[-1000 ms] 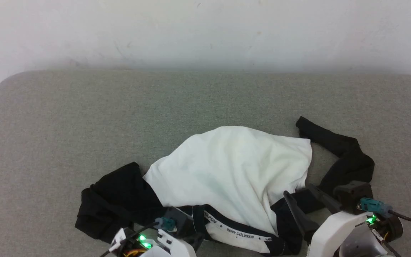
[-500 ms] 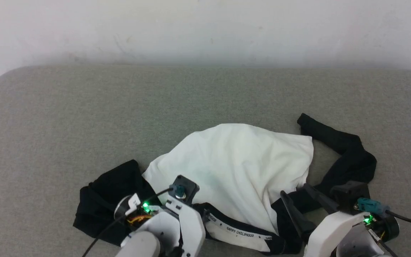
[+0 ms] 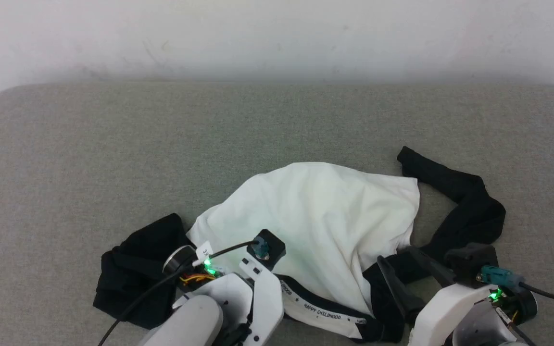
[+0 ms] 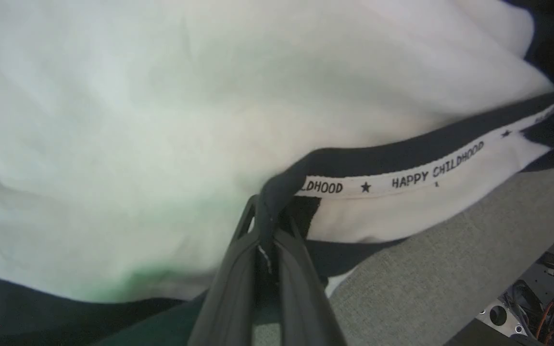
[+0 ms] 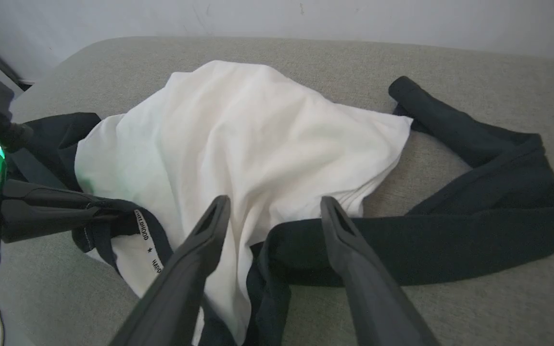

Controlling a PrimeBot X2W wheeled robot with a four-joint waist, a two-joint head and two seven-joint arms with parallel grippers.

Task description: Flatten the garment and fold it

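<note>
right, the garment (image 3: 325, 216) lies in a loose heap on the near half of the desk (image 3: 113, 158), which is covered in a grey-green woven cloth with a fine grain and rounded far corners. the white body of the shirt is soft and matte and domes up in the middle with shallow rolling creases. one black sleeve (image 3: 469, 202) runs off to my right as a long bent tube with its cuff pointing away from me. the other black sleeve (image 3: 137, 278) is bunched into a crumpled lump on my left. along the near edge i see the black neck band (image 4: 416, 178), and under it a white tape printed "happy childhood" with small stars.

my left gripper (image 4: 266, 216) is pinched closed on a fold of that black neck band, the two dark smooth fingers pressed together with cloth between their tips. my right gripper (image 5: 274, 204) stands wide, its long tapered fingers spread over the spot where the black sleeve meets the white cloth; i cannot tell whether they touch it. behind the desk is a plain pale wall (image 3: 277, 38) with faint scuffs.
</note>
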